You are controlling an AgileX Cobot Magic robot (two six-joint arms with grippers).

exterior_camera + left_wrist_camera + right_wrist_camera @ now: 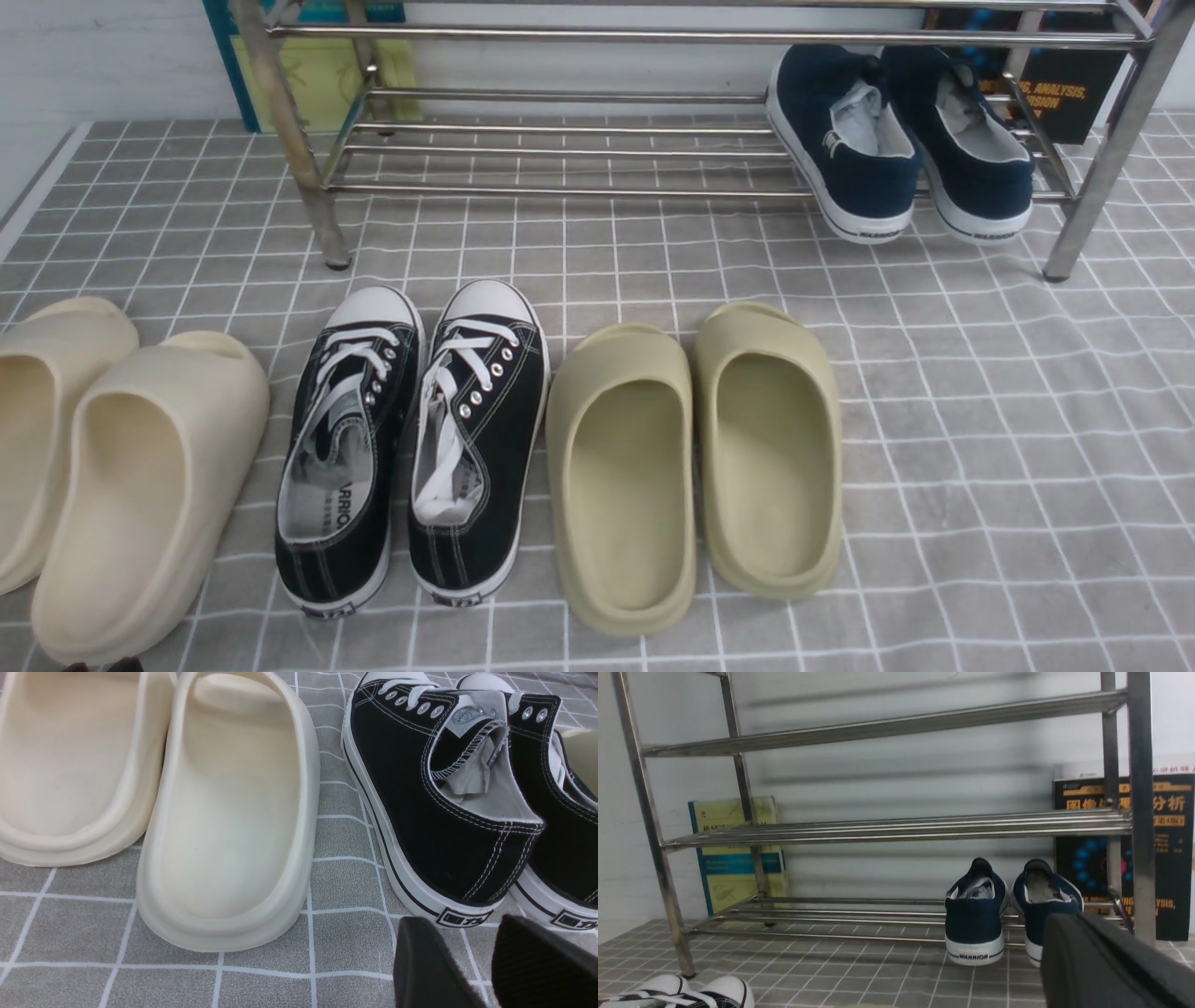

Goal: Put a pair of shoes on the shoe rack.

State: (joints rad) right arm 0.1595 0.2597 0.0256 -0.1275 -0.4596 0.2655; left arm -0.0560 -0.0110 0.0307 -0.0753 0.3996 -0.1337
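Pair of shoes (864, 182) is on the shoe rack (560, 190): bottom shelf, right end, close by the rack's right legs. The 2 shoes sit side by side, nearly touching, toes toward the wall behind the rack, heels out over the rack's front bar. Heels dip toward the floor; can't tell if they touch it.

Look: navy canvas slip-ons, no laces, white rubber soles with a dark stripe, grey-white lining. Right wrist view reads "WARRIOR" on the heel strip of the left one.

Rack: shiny metal tubes, upright corner legs, 3 bar shelves visible in the right wrist view. Load on it: the navy pair, bottom shelf.

Behind the rack, upright against the white wall: yellow-and-teal book (317, 75) at the rack's left end, black book (1064, 98) at its right end.

In front of the rack, on the grey grid-pattern floor (980, 420), are 3 more pairs in a row, toes toward the rack:
- black lace-up sneakers (411, 448), white toe caps, before its left half
- olive-beige slides (695, 467), before its middle
- cream slides (112, 467), out past its left leg

Right gripper (1064, 933): jaws pressed together, nothing in them, facing the rack's right end, apart from the navy pair.

Left gripper (462, 926): fingers spread, nothing between them, low over the floor just behind the black sneakers' heels, well apart from the rack.
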